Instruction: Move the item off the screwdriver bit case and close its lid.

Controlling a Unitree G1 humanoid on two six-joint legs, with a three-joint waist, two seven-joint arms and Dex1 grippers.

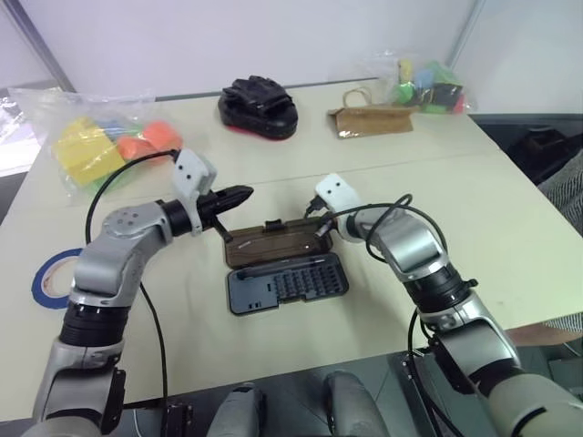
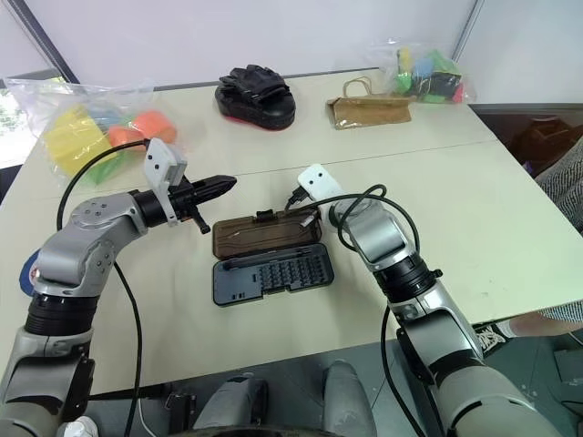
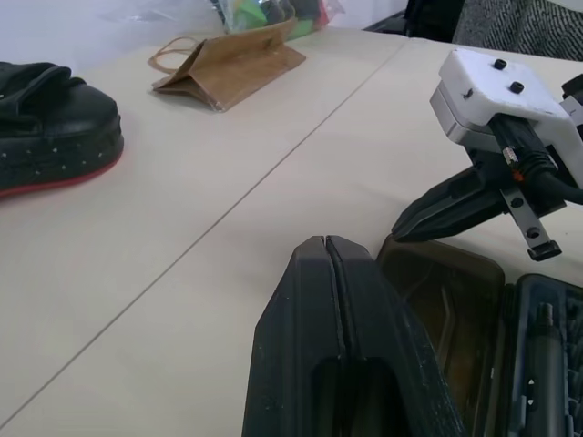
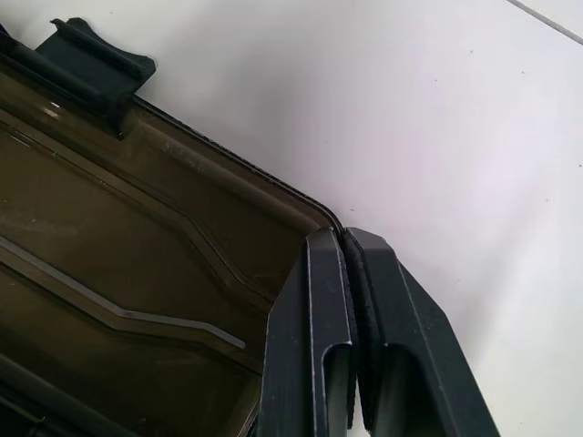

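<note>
A cream table (image 1: 510, 228) stands before white walls (image 1: 273, 36) — evenly lit.

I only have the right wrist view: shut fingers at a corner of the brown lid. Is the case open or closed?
Observer: Open. The lid lies flat on the table, folded back from the tray of the screwdriver bit case.
Operator: Where is the left gripper?
Observer: The left gripper is shut and hovers above the table near the lid's opposite end, not touching it.
Operator: What is in the tray?
Observer: Rows of bits, and a dark driver in the slot along the hinge side.
</note>
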